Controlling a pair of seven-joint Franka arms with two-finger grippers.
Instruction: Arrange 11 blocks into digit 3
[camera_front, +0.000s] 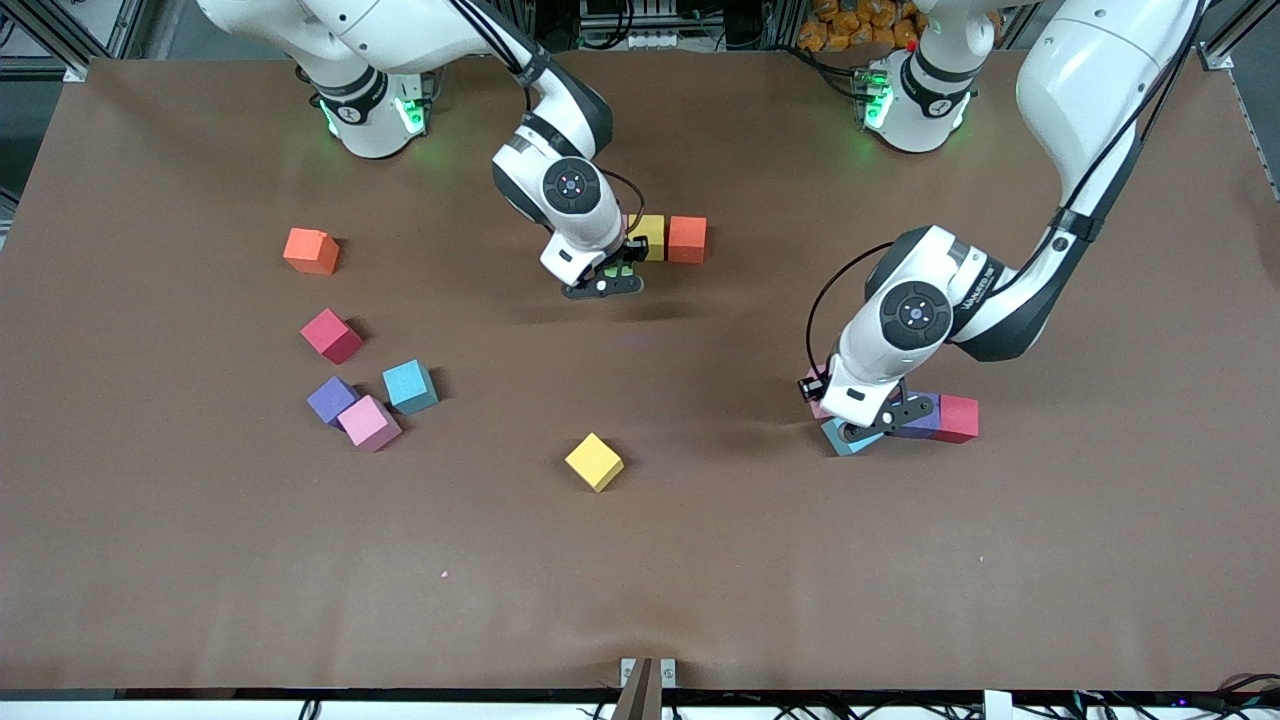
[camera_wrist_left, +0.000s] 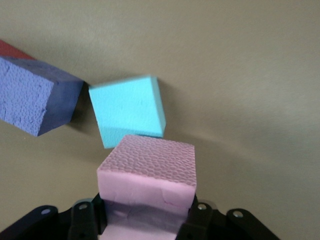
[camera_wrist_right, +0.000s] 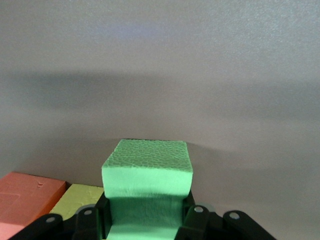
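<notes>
Nearest the front camera we see a lone yellow block (camera_front: 594, 461) on the table (camera_front: 700, 560), free of both arms. A little farther up, toward the left arm's end, the left gripper (camera_front: 868, 424) moves raised above a small cluster; its jaws are clamped on a pink block (camera_wrist_left: 148, 186), which the left wrist view shows pinched between the fingers. A light-blue block (camera_wrist_left: 128, 111) lies just past the pink one, turned askew, and a purple block (camera_wrist_left: 35, 95) with a red block (camera_front: 957, 418) touching it lie beside that.

Toward the right arm's end we find four loose blocks: a pink cube (camera_front: 369, 422), a purple cube (camera_front: 331, 399), a teal cube (camera_front: 410, 386) and a crimson cube (camera_front: 331, 335), with an orange cube (camera_front: 311, 251) farther still.

Farthest from the camera, mid-table, the right gripper (camera_front: 612, 278) has its jaws shut on a green block (camera_wrist_right: 147, 192). The start of the digit 3 is there: a yellow row block (camera_front: 650, 237) between a pink and an orange-red row block (camera_front: 687, 239).

The relation that matters, we judge, is this: the row runs along the table's length, and the green block sits just off its pink end, on the front camera's side. We would expect it to go by the pink block's camera-side face, turning a corner from that line. The right arm is far nearer that row than the left.
</notes>
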